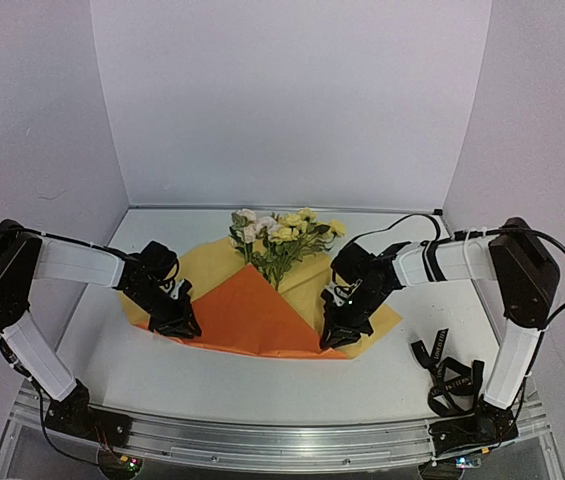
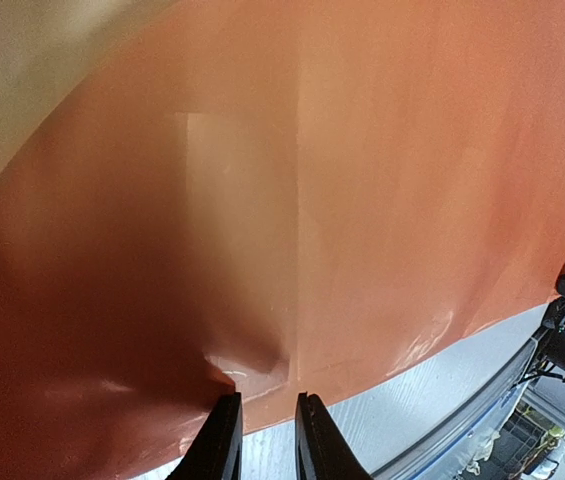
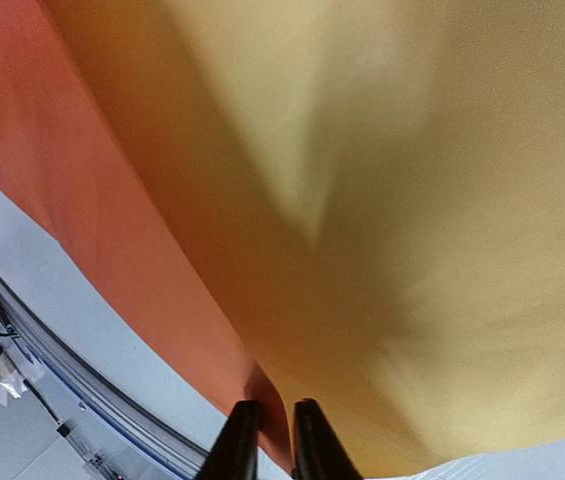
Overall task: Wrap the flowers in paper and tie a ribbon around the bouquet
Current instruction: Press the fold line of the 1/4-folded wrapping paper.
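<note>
Orange, with the left fingers at the left edge, pinched by the right fingers at the near right corner, only the right closed on the paper. Spread on the tabletop beneath the flowers, partly folded. Probably light, limp, tearable: hold by edges.

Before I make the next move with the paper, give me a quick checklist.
1. Right gripper on the orange-and-yellow paper sheet: jaws closed on its near edge: ok.
2. Left gripper hold: at the sheet's near edge, jaws narrowly apart, table showing between them: cannot tell.
3. Pale yellow and cream flowers lying on the sheet: ok.
4. Black lettered fabric ribbon off the sheet, to its right: ok.
5. Wrap closed around the stems: not ok, the yellow face lies open.
</note>
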{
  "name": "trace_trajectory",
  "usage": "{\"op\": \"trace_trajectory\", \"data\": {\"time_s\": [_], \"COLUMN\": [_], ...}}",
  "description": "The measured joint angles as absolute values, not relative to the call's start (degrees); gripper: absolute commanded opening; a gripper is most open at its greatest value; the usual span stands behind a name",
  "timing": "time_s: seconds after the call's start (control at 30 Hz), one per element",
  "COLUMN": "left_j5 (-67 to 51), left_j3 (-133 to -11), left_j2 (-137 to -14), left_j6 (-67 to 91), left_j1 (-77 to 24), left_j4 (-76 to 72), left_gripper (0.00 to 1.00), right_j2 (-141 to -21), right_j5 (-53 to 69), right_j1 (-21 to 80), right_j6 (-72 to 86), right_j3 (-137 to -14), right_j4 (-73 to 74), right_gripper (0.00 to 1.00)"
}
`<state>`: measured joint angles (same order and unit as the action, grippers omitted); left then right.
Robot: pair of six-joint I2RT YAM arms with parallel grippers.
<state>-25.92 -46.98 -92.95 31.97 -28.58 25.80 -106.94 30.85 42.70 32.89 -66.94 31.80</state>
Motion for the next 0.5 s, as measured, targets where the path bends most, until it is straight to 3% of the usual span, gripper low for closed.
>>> {"op": "trace_trajectory", "data": {"time_s": [0.5], "left_j5": [-26.74], "left_j3": [-47.99], "left_j2": [-97.01], "left_j6": [36.39], "left_j1": [-35.44], "left_j4": [21.12], "left_gripper": [0.2], "right_j2": [-106.49], "right_j5": [29.27], "right_j1": [35.69], "right_j6": [32.07], "right_j3": [-62.72], "right_j4": [33.3], "right_gripper": [0.0]}}
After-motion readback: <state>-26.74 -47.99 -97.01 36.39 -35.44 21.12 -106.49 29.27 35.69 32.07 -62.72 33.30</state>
